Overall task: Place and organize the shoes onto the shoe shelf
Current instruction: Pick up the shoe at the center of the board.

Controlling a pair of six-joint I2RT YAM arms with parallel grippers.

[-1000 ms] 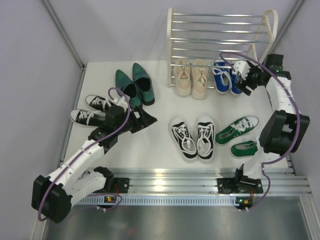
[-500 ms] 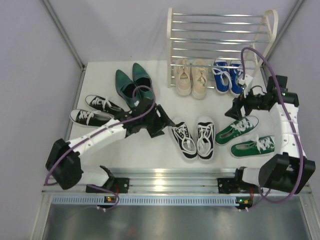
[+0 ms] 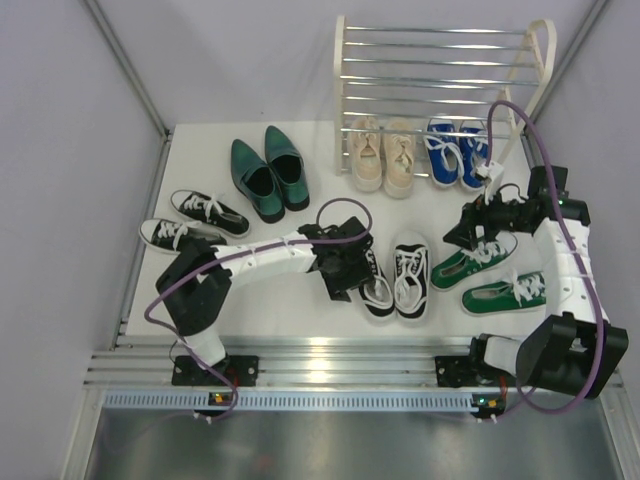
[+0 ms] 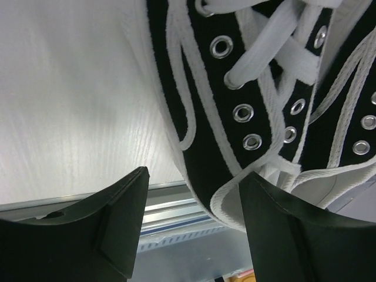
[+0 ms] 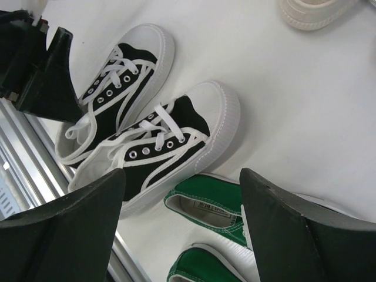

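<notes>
Shelf (image 3: pixel 440 70): stands at 12 o'clock, at the far edge of the table (image 3: pixel 290 312).
Beige lace-ups (image 3: pixel 383 155): at the foot of the shelf, on its left half, toes pointing to 12 o'clock.
Blue sneakers (image 3: pixel 455 152): just beside the beige pair, at the foot of the shelf's right half. I cannot tell whether either pair rests on a bar.
Green dress shoes (image 3: pixel 268 172): on the table at 10 o'clock, side by side.
Outer black-and-white sneakers (image 3: pixel 192 220): at 9 o'clock, near the table's left edge.
Middle black-and-white sneakers (image 3: pixel 397 275): on the table at 6 o'clock, side by side.
Green sneakers (image 3: pixel 490 272): at 4 o'clock, lying crosswise.
Left gripper (image 3: pixel 345 265): jaws wide apart, gripping nothing. Its fingers (image 4: pixel 117 226) straddle the outer side wall of the middle pair's left shoe.
Right gripper (image 3: pixel 478 228): jaws wide apart, holding nothing, above the upper green sneaker at 3 o'clock.
</notes>
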